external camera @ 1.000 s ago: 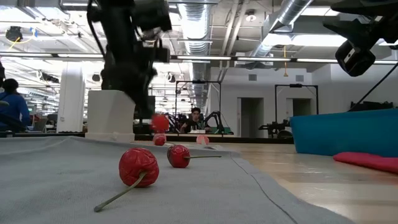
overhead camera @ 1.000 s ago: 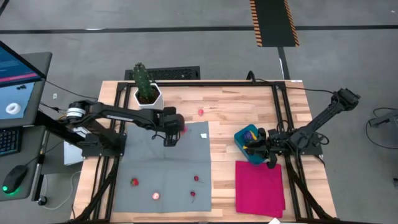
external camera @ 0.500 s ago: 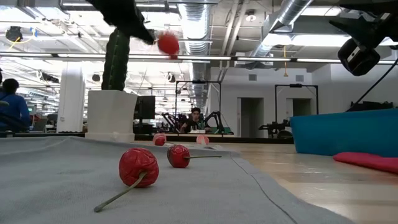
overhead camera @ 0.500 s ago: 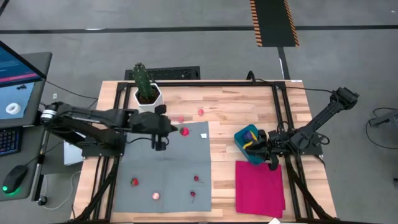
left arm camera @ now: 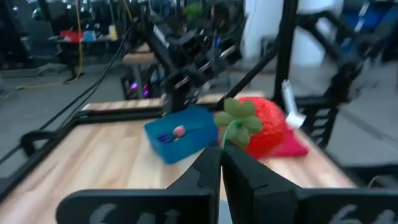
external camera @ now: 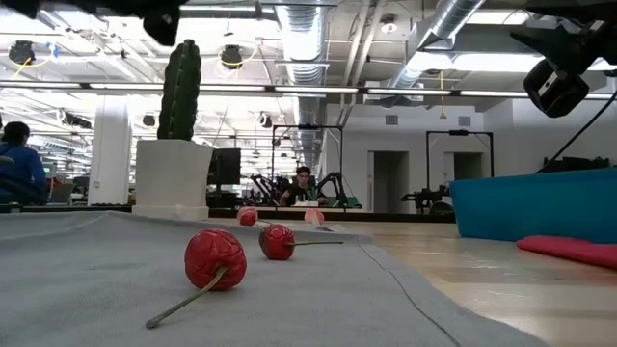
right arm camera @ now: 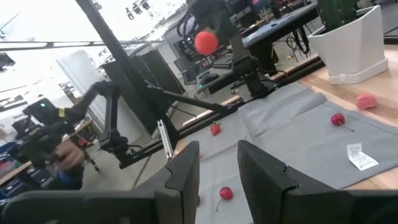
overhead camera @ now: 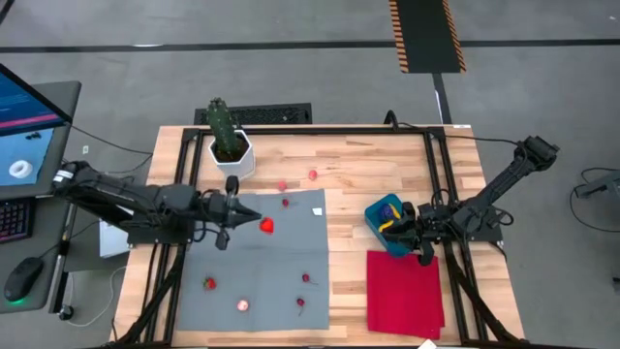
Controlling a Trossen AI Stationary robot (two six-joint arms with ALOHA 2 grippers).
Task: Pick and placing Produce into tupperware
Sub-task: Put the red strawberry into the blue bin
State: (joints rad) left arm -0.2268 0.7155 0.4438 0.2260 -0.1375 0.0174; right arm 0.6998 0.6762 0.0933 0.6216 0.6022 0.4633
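Observation:
My left gripper (overhead camera: 248, 220) hangs level above the grey cloth (overhead camera: 257, 267), pointing toward the table's right, shut on a red toy strawberry (overhead camera: 266, 226) with a green leaf top (left arm camera: 239, 120). Other small red and pink produce lies on the cloth (overhead camera: 208, 284) (overhead camera: 242, 305) (overhead camera: 306, 278) and on the wood beyond its far edge (overhead camera: 313, 175). The teal tupperware (overhead camera: 386, 221) stands at the table's right with small pieces inside. My right gripper (overhead camera: 411, 233) stays open above the tub's right edge, with nothing between its fingers (right arm camera: 217, 180). My left gripper pinches the strawberry's thin green stem (left arm camera: 228, 139) between its two shut fingertips. The fingers lie level and point toward the table's right. The berry (left arm camera: 267, 127) sticks out past the fingertips, lifted clear above the grey cloth.
A cactus in a white pot (overhead camera: 230, 143) stands at the far left corner of the table. A magenta cloth (overhead camera: 405, 291) lies in front of the tub. Black frame rails (overhead camera: 436, 184) run along the table's sides. A person (external camera: 15, 162) sits far off in the room.
My left gripper, shut on the strawberry throughout, has risen from the grey cloth's far edge and drawn back toward the table's left edge, tipping from pointing down to level. The strawberry has been lifted clear of the cloth and carried along.

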